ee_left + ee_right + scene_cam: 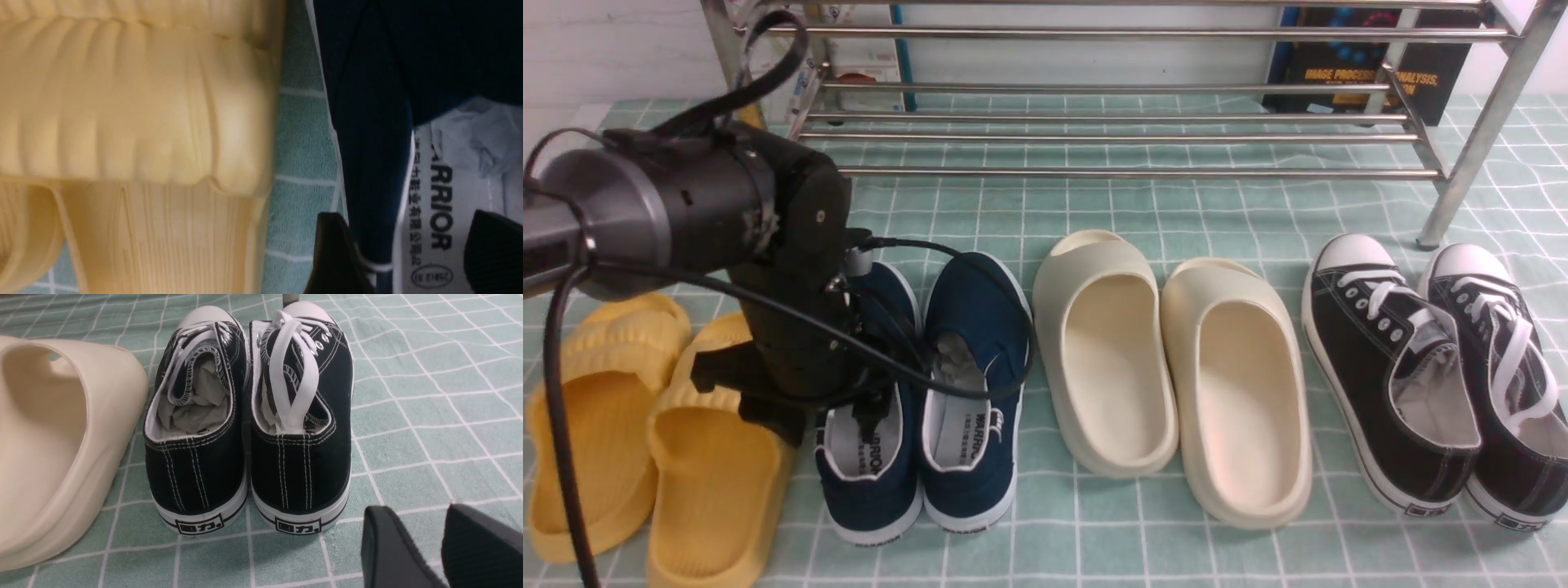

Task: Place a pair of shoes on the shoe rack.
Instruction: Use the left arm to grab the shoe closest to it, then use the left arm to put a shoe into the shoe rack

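The pair of shoes, two navy slip-ons with white soles, stands side by side left of centre: the left one (870,474) and the right one (972,384). My left gripper (825,420) is lowered onto the left shoe (367,122). It is open (408,216) and straddles that shoe's outer side wall: one finger is outside by the cloth, the other over the "WARRIOR" insole (441,204). The steel shoe rack (1111,172) stands behind, its bars bare. My right gripper (421,508) is open over the cloth to the right of the black sneakers, holding nothing.
Yellow slides (621,425) lie close against the left navy shoe's outer side. Cream slides (1168,351) sit in the middle and black lace-up sneakers (1421,367) on the right. A dark book (1364,73) leans behind the rack. A green checked cloth (1094,539) covers the table.
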Action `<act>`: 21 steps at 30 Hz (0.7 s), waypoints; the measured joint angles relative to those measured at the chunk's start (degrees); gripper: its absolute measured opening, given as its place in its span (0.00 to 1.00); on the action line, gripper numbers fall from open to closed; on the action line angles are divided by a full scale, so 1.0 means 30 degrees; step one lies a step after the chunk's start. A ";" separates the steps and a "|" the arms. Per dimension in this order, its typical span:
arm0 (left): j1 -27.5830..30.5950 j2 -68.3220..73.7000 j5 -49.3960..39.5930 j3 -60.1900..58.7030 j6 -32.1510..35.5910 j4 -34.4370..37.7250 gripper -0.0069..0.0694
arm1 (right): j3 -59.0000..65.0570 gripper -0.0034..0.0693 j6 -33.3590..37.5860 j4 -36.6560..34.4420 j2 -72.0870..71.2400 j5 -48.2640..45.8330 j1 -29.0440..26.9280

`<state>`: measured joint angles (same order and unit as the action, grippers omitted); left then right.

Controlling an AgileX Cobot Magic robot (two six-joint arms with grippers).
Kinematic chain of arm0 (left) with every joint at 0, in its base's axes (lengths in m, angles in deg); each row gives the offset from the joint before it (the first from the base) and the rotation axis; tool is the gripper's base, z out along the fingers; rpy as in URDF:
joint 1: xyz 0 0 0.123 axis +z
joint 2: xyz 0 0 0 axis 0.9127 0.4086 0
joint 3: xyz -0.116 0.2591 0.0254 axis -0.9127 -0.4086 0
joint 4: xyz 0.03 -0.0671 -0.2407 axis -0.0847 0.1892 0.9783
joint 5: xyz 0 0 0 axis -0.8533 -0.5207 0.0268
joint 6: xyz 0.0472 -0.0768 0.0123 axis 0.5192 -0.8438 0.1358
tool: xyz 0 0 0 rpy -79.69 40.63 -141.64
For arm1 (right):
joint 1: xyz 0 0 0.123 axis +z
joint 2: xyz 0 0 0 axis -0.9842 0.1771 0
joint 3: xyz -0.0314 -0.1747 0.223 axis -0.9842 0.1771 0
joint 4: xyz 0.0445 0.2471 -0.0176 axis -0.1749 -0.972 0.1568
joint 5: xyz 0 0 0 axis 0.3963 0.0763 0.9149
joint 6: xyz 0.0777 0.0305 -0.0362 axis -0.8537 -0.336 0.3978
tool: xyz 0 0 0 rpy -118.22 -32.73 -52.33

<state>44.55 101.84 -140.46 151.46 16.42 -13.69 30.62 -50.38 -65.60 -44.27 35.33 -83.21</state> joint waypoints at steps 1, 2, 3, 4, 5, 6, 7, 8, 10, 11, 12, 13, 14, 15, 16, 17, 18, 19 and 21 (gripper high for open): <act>0.0000 0.0233 0.0063 0.0000 -0.0064 0.0000 0.63 | 0.0000 0.38 0.0000 0.0000 0.0000 0.0000 0.0000; 0.0000 0.0577 0.0149 0.0000 -0.0104 0.0000 0.60 | 0.0000 0.38 0.0000 0.0000 0.0000 0.0000 0.0000; 0.0000 0.0856 0.0151 0.0000 -0.0117 0.0000 0.56 | 0.0000 0.38 0.0000 0.0000 0.0000 0.0000 0.0000; 0.0000 0.0950 0.0171 0.0000 -0.0117 0.0000 0.54 | 0.0000 0.38 0.0000 0.0000 0.0000 0.0000 0.0000; 0.0000 0.1248 0.0168 0.0000 -0.0197 -0.0068 0.47 | 0.0000 0.38 0.0000 0.0000 0.0000 0.0000 0.0000; 0.0000 0.1315 0.0174 0.0000 -0.0305 -0.0165 0.41 | 0.0000 0.38 0.0000 0.0000 0.0000 0.0000 0.0000; 0.0000 0.1355 0.0174 0.0000 -0.0462 -0.0294 0.35 | 0.0000 0.38 0.0000 0.0000 0.0000 0.0000 0.0000; 0.0000 0.1355 0.0174 0.0000 -0.0624 -0.0437 0.28 | 0.0000 0.38 0.0000 0.0000 0.0000 0.0000 0.0000; 0.0000 0.1337 0.0096 0.0000 -0.0856 -0.0686 0.17 | 0.0000 0.38 0.0000 0.0000 0.0000 0.0000 0.0000; 0.0000 0.1273 0.0079 0.0000 -0.0932 -0.0752 0.13 | 0.0000 0.38 0.0000 0.0000 0.0000 0.0000 0.0000; 0.0000 0.1130 0.0009 0.0000 -0.0978 -0.0845 0.10 | 0.0000 0.38 0.0000 0.0000 0.0000 0.0000 0.0000; 0.0000 0.1093 0.0013 0.0000 -0.1009 -0.0872 0.10 | 0.0000 0.38 0.0000 0.0000 0.0000 0.0000 0.0000; 0.0000 0.0628 -0.0185 0.0047 -0.1046 -0.0911 0.11 | 0.0000 0.38 0.0000 0.0000 0.0000 0.0000 0.0000; 0.0000 0.0328 -0.0403 0.0158 -0.1022 -0.0962 0.11 | 0.0000 0.38 0.0000 0.0000 0.0000 0.0000 0.0000; 0.0000 -0.0018 -0.0706 0.0321 -0.0957 -0.1038 0.11 | 0.0000 0.38 0.0000 0.0000 0.0000 0.0000 0.0000; 0.0000 -0.0650 -0.1294 0.0633 -0.0769 -0.1140 0.11 | 0.0000 0.38 0.0000 0.0000 0.0000 0.0000 0.0000; 0.0000 -0.1308 -0.1984 0.1009 -0.0558 -0.1273 0.11 | 0.0000 0.38 0.0000 0.0000 0.0000 0.0000 0.0000; 0.0000 -0.1736 -0.2354 0.1299 -0.0356 -0.1290 0.11 | 0.0000 0.38 0.0000 0.0000 0.0000 0.0000 0.0000; 0.0128 -0.2448 -0.2878 0.2033 -0.0013 -0.1245 0.11 | 0.0000 0.38 0.0000 0.0000 0.0000 0.0000 0.0000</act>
<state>44.93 94.50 -149.09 157.56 16.38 -17.43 30.62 -50.38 -65.60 -44.27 35.33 -83.21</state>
